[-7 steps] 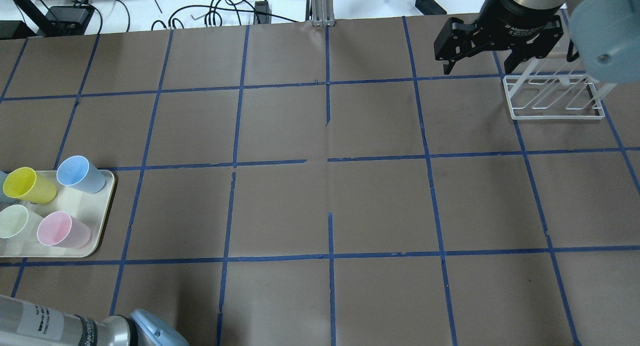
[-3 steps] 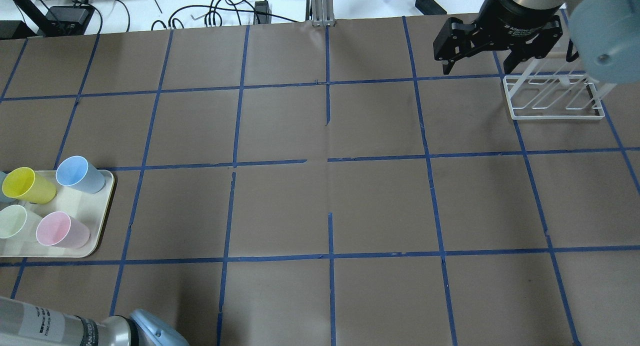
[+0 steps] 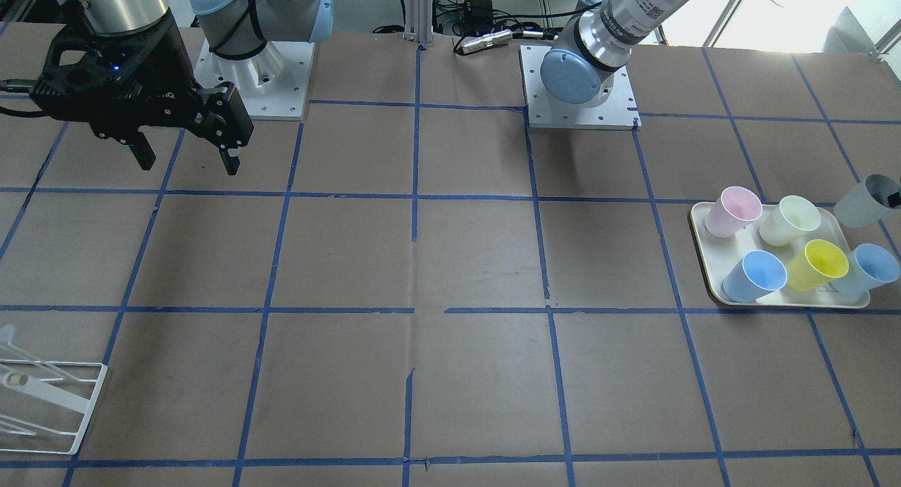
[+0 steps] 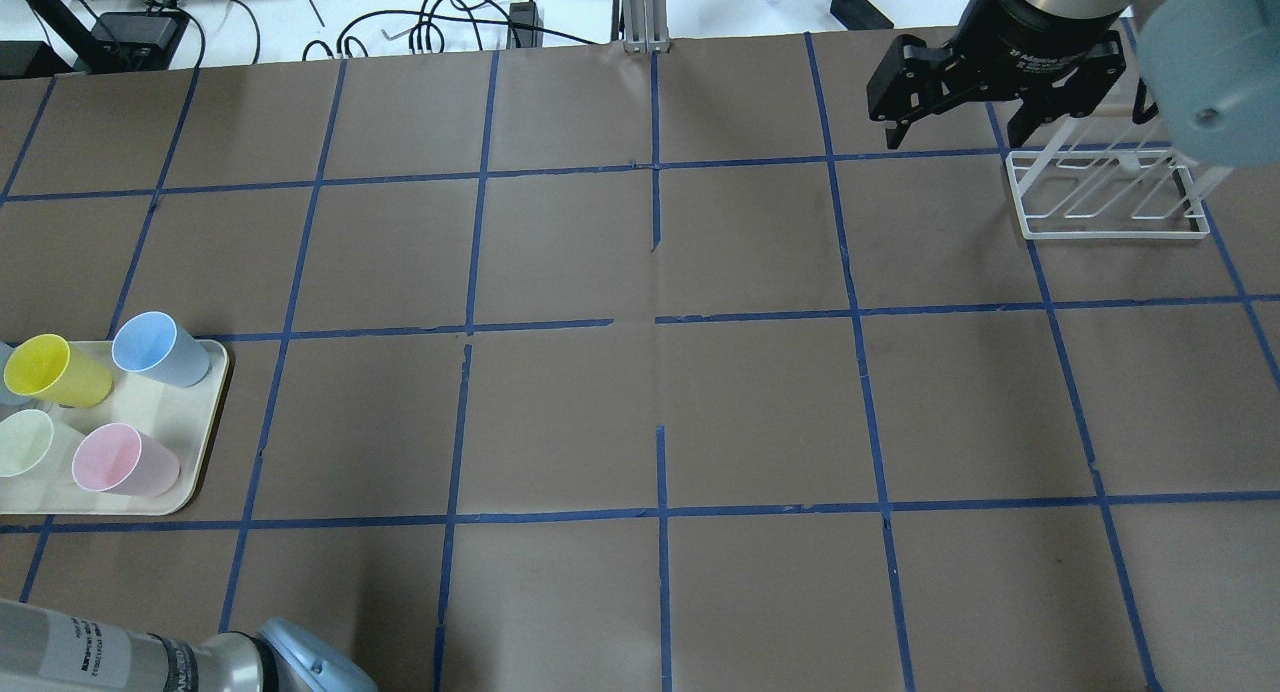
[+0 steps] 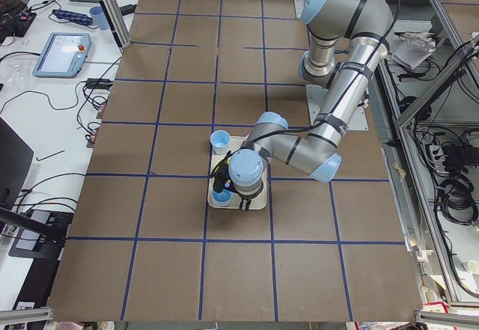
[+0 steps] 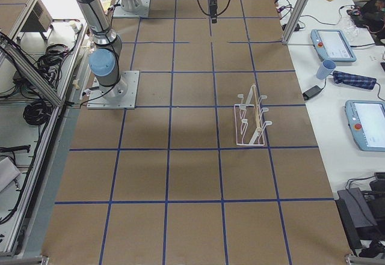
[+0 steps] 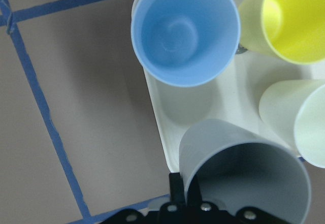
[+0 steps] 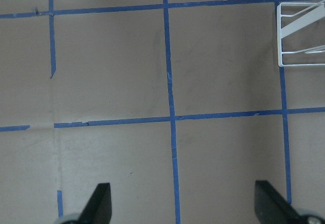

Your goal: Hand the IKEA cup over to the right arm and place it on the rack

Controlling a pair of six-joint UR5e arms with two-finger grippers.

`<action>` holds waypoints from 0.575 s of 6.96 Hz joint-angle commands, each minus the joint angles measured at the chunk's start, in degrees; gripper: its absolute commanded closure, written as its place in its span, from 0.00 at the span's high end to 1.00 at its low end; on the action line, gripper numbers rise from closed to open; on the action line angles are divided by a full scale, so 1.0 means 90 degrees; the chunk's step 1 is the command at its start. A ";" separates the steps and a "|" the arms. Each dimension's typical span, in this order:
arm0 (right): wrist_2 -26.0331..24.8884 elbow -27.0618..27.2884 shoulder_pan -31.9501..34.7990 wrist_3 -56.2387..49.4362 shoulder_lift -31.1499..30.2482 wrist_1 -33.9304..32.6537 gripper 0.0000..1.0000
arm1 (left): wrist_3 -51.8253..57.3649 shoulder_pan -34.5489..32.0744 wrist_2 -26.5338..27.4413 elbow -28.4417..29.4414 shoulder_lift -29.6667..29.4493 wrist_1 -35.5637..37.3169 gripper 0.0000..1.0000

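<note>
The pale grey IKEA cup (image 7: pixel 244 178) is in my left gripper (image 7: pixel 187 196), which is shut on its rim, one finger outside the wall and one inside. In the front-facing view the cup (image 3: pixel 862 204) hangs tilted at the tray's far corner, with a black finger (image 3: pixel 891 197) inside it. My right gripper (image 4: pixel 955 137) is open and empty, hovering just left of the white wire rack (image 4: pixel 1105 197). It also shows in the front-facing view (image 3: pixel 188 163). The rack holds no cup (image 6: pixel 251 121).
The cream tray (image 3: pixel 706 265) at the table's left end holds a pink cup (image 3: pixel 733 211), a cream-green cup (image 3: pixel 788 219), a yellow cup (image 3: pixel 816 264) and two light blue cups (image 3: pixel 753 276). Brown paper with a blue tape grid covers the table. Cables lie beyond the far edge.
My left forearm has shifted slightly down and left at the bottom of the overhead view, and the tray's cups stayed in place. The right gripper stays open by the rack.
</note>
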 commanded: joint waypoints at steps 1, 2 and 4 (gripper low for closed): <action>0.0000 0.0000 -0.0005 0.0000 0.0000 0.0000 1.00 | 0.0452 -0.0030 -0.0774 0.0822 0.0080 -0.1533 0.00; 0.0009 0.0000 -0.0005 0.0000 0.0000 0.0000 1.00 | 0.0473 -0.0088 -0.1213 0.1039 0.0197 -0.2451 0.00; -0.0020 -0.0020 -0.0025 0.0010 0.0000 0.0010 1.00 | 0.0464 -0.0816 -0.1937 0.0944 0.0470 -0.3423 0.00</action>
